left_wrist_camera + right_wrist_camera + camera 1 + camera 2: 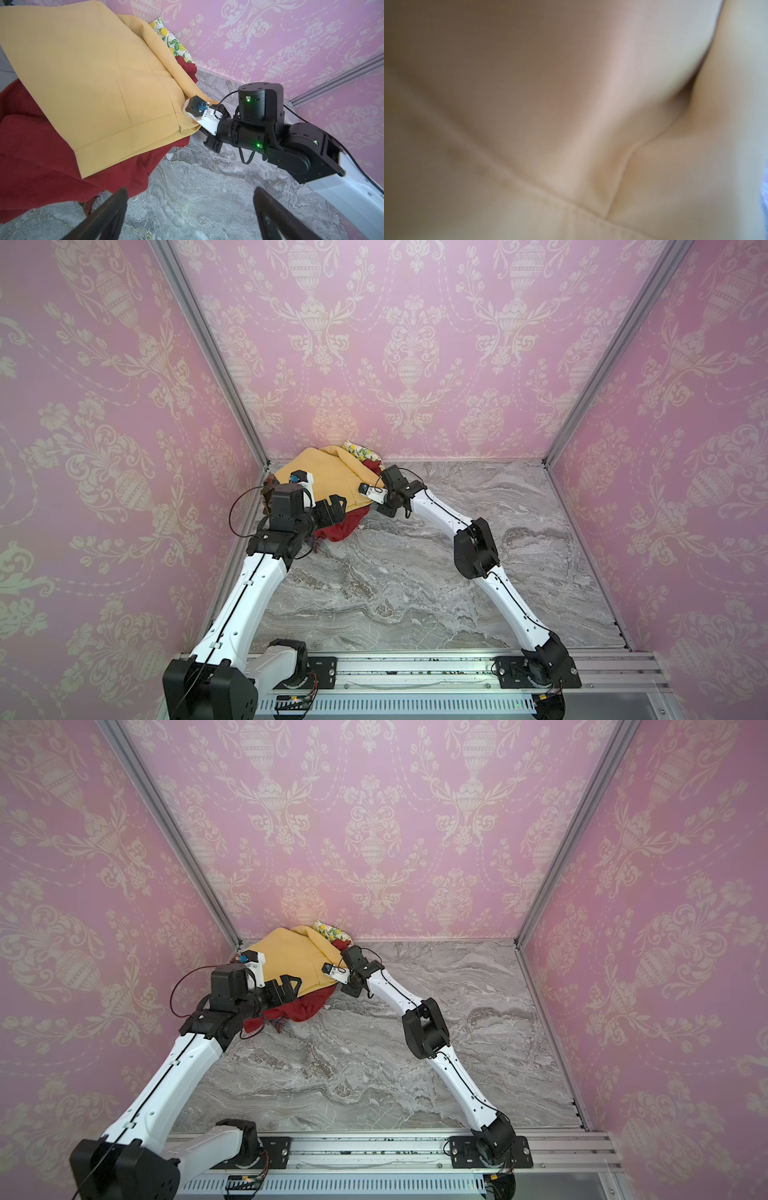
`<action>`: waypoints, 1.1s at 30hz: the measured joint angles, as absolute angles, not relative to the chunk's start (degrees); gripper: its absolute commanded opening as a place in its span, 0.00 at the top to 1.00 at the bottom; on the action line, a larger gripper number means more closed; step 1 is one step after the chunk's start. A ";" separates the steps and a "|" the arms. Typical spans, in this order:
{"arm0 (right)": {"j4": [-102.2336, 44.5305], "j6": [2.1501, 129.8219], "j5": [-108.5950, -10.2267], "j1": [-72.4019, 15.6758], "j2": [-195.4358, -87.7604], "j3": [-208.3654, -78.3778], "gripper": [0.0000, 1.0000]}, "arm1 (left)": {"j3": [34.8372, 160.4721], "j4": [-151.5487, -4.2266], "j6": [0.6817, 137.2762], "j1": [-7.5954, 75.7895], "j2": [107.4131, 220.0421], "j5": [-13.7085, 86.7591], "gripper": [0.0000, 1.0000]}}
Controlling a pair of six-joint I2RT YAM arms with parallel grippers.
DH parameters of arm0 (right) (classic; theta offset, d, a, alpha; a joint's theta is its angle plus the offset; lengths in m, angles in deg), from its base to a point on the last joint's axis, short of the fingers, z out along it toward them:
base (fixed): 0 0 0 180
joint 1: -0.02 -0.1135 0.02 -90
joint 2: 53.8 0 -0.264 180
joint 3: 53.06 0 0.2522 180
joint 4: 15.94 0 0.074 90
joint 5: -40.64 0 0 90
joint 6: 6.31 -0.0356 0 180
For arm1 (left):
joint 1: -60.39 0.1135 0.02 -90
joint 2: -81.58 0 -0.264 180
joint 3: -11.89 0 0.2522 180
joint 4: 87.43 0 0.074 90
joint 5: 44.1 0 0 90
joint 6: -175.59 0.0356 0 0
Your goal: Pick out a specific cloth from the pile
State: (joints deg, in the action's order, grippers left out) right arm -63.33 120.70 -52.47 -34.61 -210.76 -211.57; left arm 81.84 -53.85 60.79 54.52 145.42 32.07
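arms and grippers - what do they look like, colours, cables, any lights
Both arms have glossy white curved links, the left arm and the right arm, with chunky black joint housings. Thin black cables run along them. Small green lights glow on the right arm's wrist joints. The left gripper has dark tapered fingers.

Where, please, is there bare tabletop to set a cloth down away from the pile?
The marble table is bare between the left arm and right arm, and beyond the right arm to the right wall. The far-left corner is crowded by the pile.
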 measured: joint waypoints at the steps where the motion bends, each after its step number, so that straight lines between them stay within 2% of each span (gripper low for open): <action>1: -62.54 120.20 -52.43 -34.61 -210.04 -210.12 1.00 | 81.84 -53.85 60.79 54.52 145.40 32.07 0.04; 7: -58.74 115.06 -52.69 -34.28 -202.28 -199.87 1.00 | 81.84 -53.90 60.05 54.52 145.40 32.12 0.04; 11: -57.62 110.91 -53.02 -34.00 -196.95 -199.46 1.00 | 81.84 -54.20 59.28 54.52 145.42 32.31 0.04; 22: -56.66 97.23 -55.51 -31.07 -193.28 -216.77 1.00 | 81.75 -56.19 57.66 54.52 145.42 32.73 0.04; 33: -48.23 87.26 -54.68 -28.67 -188.82 -217.86 1.00 | 81.75 -57.33 57.23 54.52 145.42 33.60 0.05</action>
